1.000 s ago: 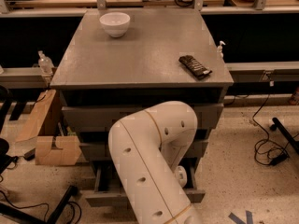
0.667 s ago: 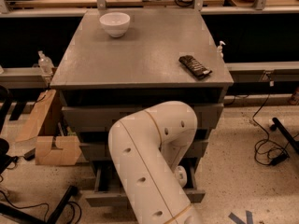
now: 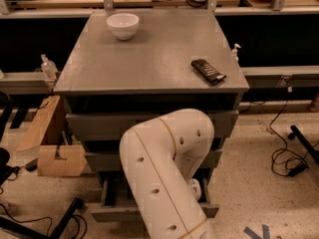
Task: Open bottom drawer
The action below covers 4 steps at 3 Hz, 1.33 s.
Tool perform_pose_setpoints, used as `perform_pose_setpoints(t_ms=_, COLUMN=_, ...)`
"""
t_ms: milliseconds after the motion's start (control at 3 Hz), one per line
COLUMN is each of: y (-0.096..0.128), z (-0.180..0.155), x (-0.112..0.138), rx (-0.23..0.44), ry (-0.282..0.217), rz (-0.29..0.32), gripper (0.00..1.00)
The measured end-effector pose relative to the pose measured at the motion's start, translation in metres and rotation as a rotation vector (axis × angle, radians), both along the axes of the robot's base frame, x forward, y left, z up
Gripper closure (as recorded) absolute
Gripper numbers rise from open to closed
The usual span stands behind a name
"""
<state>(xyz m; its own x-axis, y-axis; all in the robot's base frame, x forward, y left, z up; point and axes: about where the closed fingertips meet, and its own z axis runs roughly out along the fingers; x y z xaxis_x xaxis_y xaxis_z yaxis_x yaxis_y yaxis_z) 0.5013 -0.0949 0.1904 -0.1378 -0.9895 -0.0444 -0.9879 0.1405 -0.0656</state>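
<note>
Since bottom drawer (image 3: 112,212) front stands forward of upper drawer fronts (image 3: 99,126), grey inside showing at left, opening judged mostly done. Gripper (image 3: 195,189) low at drawer, largely hidden behind arm (image 3: 164,183); holding or released: cannot tell. Left: perhaps further pull, then release. Bowl (image 3: 122,25) on cabinet top.

Rises as a white arm (image 3: 158,193) from the lower edge, bends at the elbow (image 3: 185,129), folds downward. Hides the gripper low behind that bend.
</note>
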Motion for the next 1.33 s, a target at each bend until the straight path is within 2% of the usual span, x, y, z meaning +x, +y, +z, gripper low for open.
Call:
perform_pose_setpoints(t_ms=1000, y=-0.0027, z=0.0007, x=-0.0101, rx=0.02, ry=0.001, rz=-0.007, gripper=0.98)
perform_pose_setpoints(t_ms=1333, y=-0.0027, z=0.0007, x=-0.0101, rx=0.02, ry=0.001, rz=-0.007, gripper=0.76)
